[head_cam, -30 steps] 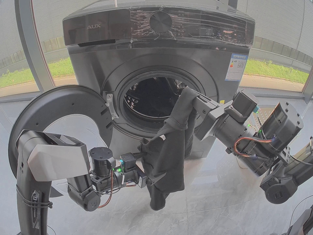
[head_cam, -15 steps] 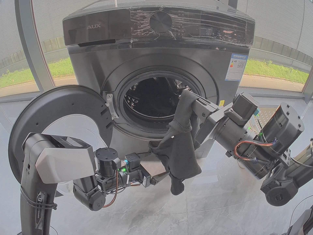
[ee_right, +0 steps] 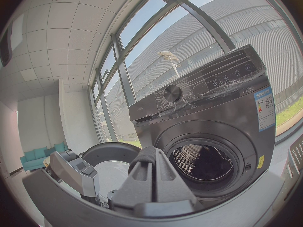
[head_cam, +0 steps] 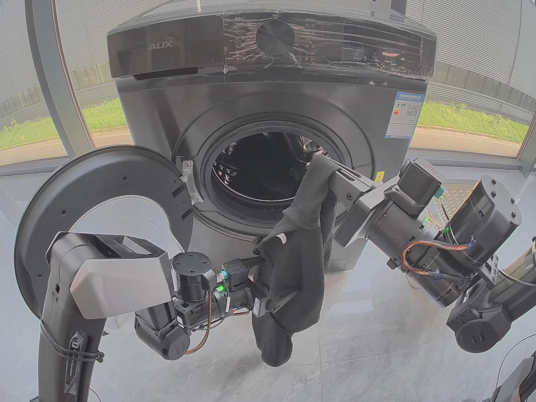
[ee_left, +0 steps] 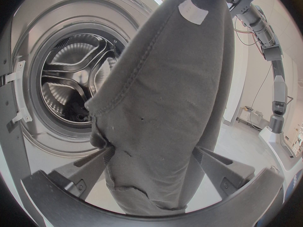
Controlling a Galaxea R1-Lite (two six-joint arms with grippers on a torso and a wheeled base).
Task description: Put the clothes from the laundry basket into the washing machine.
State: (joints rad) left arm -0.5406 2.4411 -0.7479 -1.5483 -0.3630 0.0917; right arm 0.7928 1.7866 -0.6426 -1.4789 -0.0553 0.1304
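Observation:
A dark grey garment (head_cam: 296, 263) hangs in front of the washing machine (head_cam: 167, 107), just below the rim of its open drum (head_cam: 257, 168). My right gripper (head_cam: 326, 166) is shut on the garment's top end at the drum's right edge; in the right wrist view the cloth (ee_right: 143, 155) bulges over the closed fingers (ee_right: 167, 180). My left gripper (head_cam: 271, 283) stands open lower down, with the hanging cloth (ee_left: 164, 95) between its spread fingers (ee_left: 98, 158). The garment's bottom end dangles above the floor.
The round machine door (head_cam: 100, 196) is swung open to the left, behind my left arm. A white laundry basket (head_cam: 452, 196) stands on the floor at the right, behind my right arm. The tiled floor (head_cam: 363, 353) lies in front of the machine.
My left arm has moved right, and its open fingers now straddle the cloth. The garment's lower part swung up and bunched half a second ago, then dropped down. The right gripper barely moved.

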